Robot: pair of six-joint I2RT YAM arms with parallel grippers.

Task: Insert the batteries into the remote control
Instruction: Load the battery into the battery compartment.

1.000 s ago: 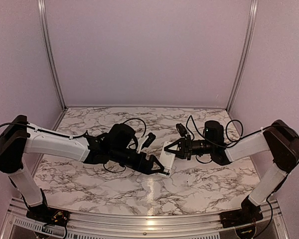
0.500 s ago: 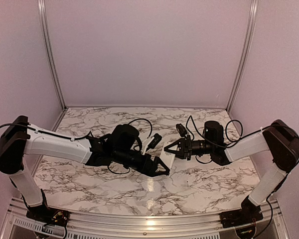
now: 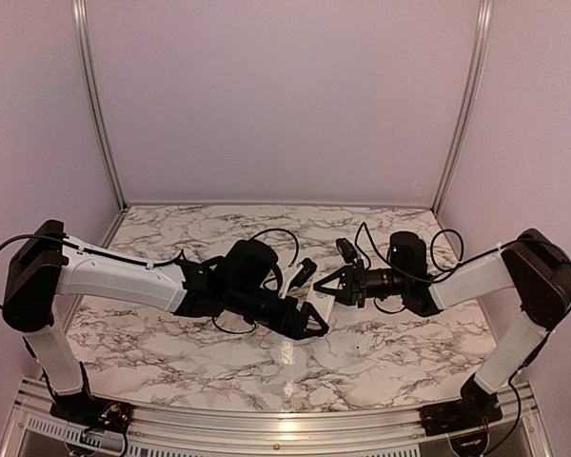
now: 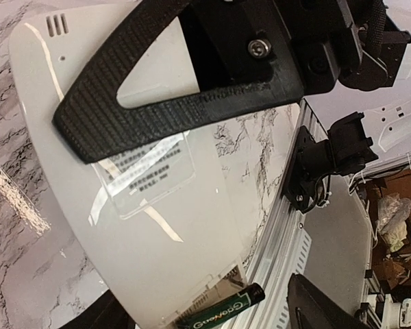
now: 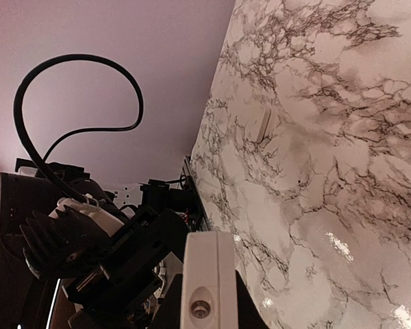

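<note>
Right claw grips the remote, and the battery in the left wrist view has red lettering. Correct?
Not quite. The left wrist view shows the battery as dark green with white lettering, not red. The right claw does grip the remote.

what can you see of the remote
The remote is a flat white plastic slab with rounded corners, seen from its back: small vent slots at one corner, a printed label mid-body. One end face has a small round window. The right gripper is shut on it, one ribbed black finger lying across the back, apparently holding it off the table. A dark green battery with white lettering lies at the end away from that grip; whether it is seated, I cannot tell.
</note>
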